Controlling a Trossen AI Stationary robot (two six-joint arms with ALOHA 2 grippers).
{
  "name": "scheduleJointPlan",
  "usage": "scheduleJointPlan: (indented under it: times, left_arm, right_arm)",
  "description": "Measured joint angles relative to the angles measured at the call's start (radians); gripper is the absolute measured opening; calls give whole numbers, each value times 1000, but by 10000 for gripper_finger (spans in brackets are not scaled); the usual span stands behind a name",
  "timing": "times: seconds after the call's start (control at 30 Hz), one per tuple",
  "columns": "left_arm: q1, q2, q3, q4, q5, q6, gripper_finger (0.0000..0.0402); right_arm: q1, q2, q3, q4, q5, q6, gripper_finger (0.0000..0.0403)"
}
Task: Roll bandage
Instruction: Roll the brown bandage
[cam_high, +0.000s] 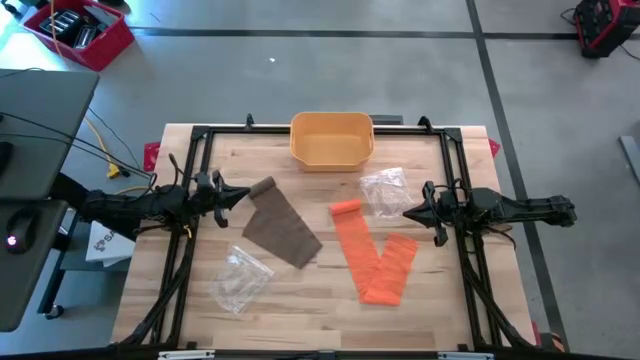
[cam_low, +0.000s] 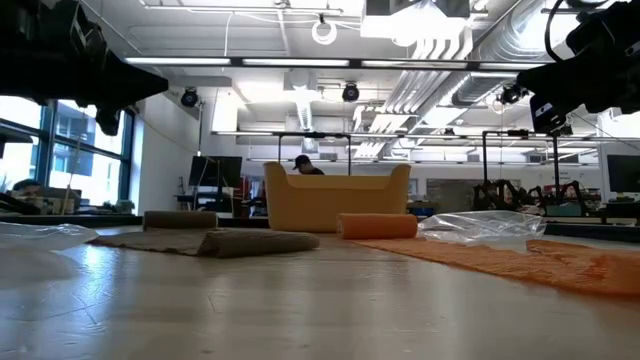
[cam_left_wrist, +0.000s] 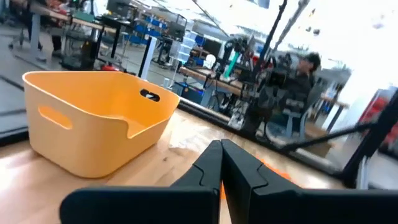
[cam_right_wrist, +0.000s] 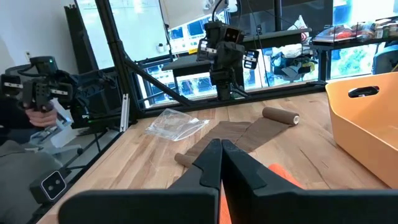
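Note:
A brown bandage (cam_high: 283, 225) lies unrolled and flat on the wooden table, its rolled end (cam_high: 262, 187) toward the far left. An orange bandage (cam_high: 375, 255) lies to its right, bent into a V, with its rolled end (cam_high: 346, 208) resting on the table. In the low view the brown bandage (cam_low: 220, 240) and the orange roll (cam_low: 377, 226) sit low on the table top. My left gripper (cam_high: 243, 195) hovers shut at the table's left, near the brown roll. My right gripper (cam_high: 408, 213) hovers shut at the right, beside the orange bandage. Neither touches anything.
A yellow bin (cam_high: 332, 138) stands at the far middle edge. One clear plastic bag (cam_high: 383, 190) lies near my right gripper, another (cam_high: 240, 278) at the near left. A black frame (cam_high: 200, 135) runs around the table. A person's hand (cam_right_wrist: 37, 93) holds a device beyond the table.

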Motion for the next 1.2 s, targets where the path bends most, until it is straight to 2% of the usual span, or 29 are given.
scheduleJointPlan:
  times: [0.07, 0.2, 0.3, 0.47, 0.6, 0.67, 0.83, 0.97, 1.1, 1.2]
  left_arm:
    - [0, 15, 0, 48, -3, -31, 1]
    - [-1, 94, 0, 156, 6, 31, 1]
    - [4, 200, 5, 188, -51, 57, 1]
    - [53, 427, 108, 37, -90, 18, 28]
    - [116, 600, 249, -101, -85, -23, 82]
    - [149, 673, 331, -202, -46, -74, 116]
    - [193, 784, 471, -534, 49, -376, 184]
    - [127, 799, 475, -618, 113, -701, 202]
    - [27, 800, 443, -635, 30, -1000, 202]
    - [0, 808, 416, -667, -39, -1173, 201]
  right_arm:
    - [0, 0, 0, 0, 0, 0, 0]
    - [0, 0, 0, 0, 0, 0, 0]
    - [0, 0, 0, 0, 0, 0, 0]
    - [0, 0, 0, 0, 0, 0, 0]
    - [0, 0, 0, 0, 0, 0, 0]
    - [0, 0, 0, 0, 0, 0, 0]
    - [0, 0, 0, 0, 0, 0, 0]
    - [0, 0, 0, 0, 0, 0, 0]
    - [0, 0, 0, 0, 0, 0, 0]
    - [0, 0, 0, 0, 0, 0, 0]
